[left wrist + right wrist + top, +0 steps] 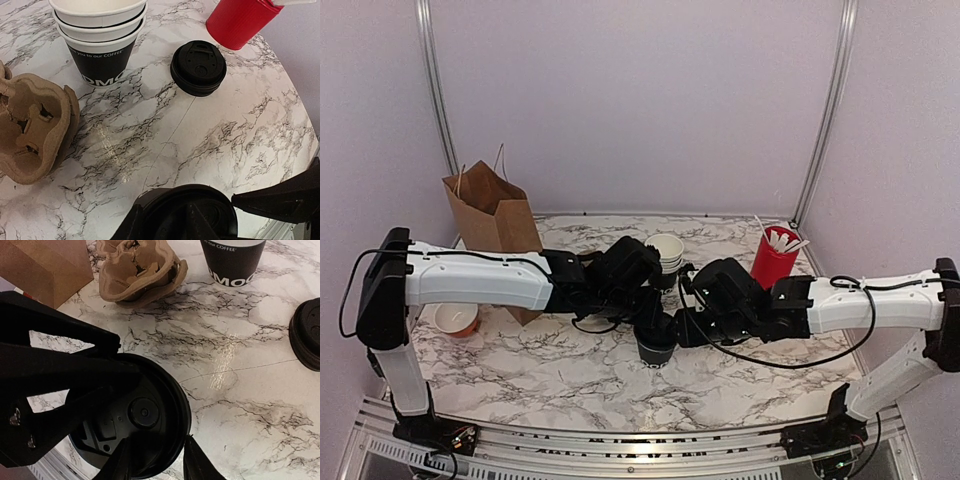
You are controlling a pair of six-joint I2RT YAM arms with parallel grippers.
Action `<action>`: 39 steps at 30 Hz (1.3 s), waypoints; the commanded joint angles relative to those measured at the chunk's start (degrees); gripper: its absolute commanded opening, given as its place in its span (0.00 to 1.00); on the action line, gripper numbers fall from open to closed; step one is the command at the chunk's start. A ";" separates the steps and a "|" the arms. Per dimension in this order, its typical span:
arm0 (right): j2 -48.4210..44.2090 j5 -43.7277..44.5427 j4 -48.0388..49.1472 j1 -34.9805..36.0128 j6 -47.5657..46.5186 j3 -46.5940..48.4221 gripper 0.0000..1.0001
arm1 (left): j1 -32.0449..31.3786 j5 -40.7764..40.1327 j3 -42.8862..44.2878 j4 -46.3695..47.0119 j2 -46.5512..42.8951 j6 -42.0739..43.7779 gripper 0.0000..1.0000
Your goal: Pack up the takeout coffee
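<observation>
A takeout coffee (657, 350), a black cup with a black lid (145, 410), stands upright on the marble table (520, 370) between both arms. My left gripper (650, 318) comes from the left and sits over the lid (185, 215), one finger outside the rim and one on the lid top. My right gripper (682, 328) meets it from the right; in the right wrist view it (157, 440) straddles the near rim, one finger over the lid and the other touching its outer edge. The cup's body is hidden under the lid in both wrist views.
A stack of open black cups (102, 45) stands behind, with a stack of loose lids (198, 67) and a red cup of stirrers (775, 255) to its right. A cardboard carrier (140, 270) and a brown paper bag (495, 215) stand left; a small bowl (455, 318) lies far left.
</observation>
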 commanded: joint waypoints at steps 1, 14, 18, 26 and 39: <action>2.81 0.20 -10.20 0.80 1.66 -2.23 0.35 | -0.77 2.11 1.35 -1.88 0.98 0.59 0.29; 5.47 1.69 -14.36 -0.52 1.30 3.59 0.35 | -0.64 -3.46 14.12 -11.16 -10.64 1.42 0.27; 5.77 1.32 -14.25 -0.60 1.21 3.82 0.35 | -0.68 -0.44 5.71 -9.79 -8.64 -2.46 0.25; 7.30 0.55 -13.72 -0.91 0.69 3.84 0.35 | -3.18 7.20 -11.26 1.09 3.93 -7.03 0.19; 6.82 0.77 -14.12 -1.44 0.52 4.32 0.35 | -0.73 -2.99 1.44 -4.10 -10.88 -0.67 0.26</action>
